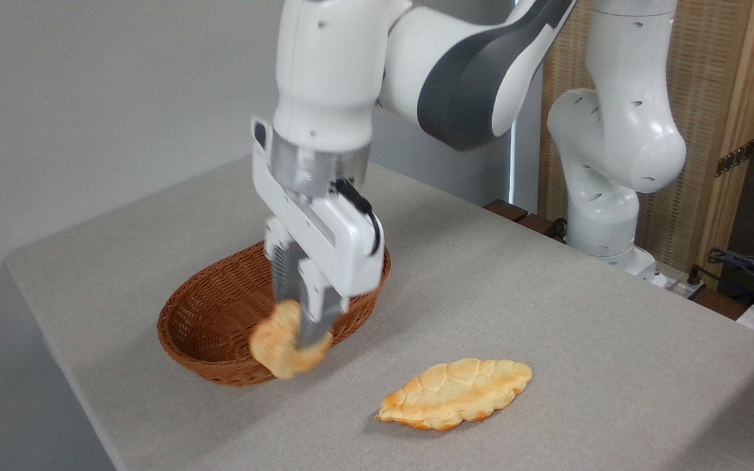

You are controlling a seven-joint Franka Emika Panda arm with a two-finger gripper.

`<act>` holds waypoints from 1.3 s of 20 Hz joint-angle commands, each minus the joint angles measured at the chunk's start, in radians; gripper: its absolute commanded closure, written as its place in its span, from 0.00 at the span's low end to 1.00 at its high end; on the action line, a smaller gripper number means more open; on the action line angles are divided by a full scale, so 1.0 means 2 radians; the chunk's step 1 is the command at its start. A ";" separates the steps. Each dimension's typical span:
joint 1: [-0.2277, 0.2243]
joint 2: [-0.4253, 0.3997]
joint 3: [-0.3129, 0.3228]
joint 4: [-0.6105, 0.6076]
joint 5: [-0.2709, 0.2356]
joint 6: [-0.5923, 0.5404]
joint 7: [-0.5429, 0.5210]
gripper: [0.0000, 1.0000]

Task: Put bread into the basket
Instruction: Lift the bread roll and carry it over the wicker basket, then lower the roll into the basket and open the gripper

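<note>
The bread [280, 343], a small golden-yellow lobed bun, hangs tilted in the air with my gripper [304, 327] shut on it. It overlaps the near right rim of the basket [216, 314], an oval brown wicker basket on the table's left part. The basket's inside looks bare where it shows; the gripper body hides its right part. The picture is slightly blurred around the gripper and bun.
A longer flat leaf-shaped golden bread [455, 392] lies on the grey table to the right of the basket. The arm's white base [603, 222] stands at the table's far right edge, with cables [750, 268] beyond it. The table's left edge [56, 353] is near the basket.
</note>
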 commanded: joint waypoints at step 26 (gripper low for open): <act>0.000 -0.006 -0.053 0.026 0.014 -0.002 -0.182 0.00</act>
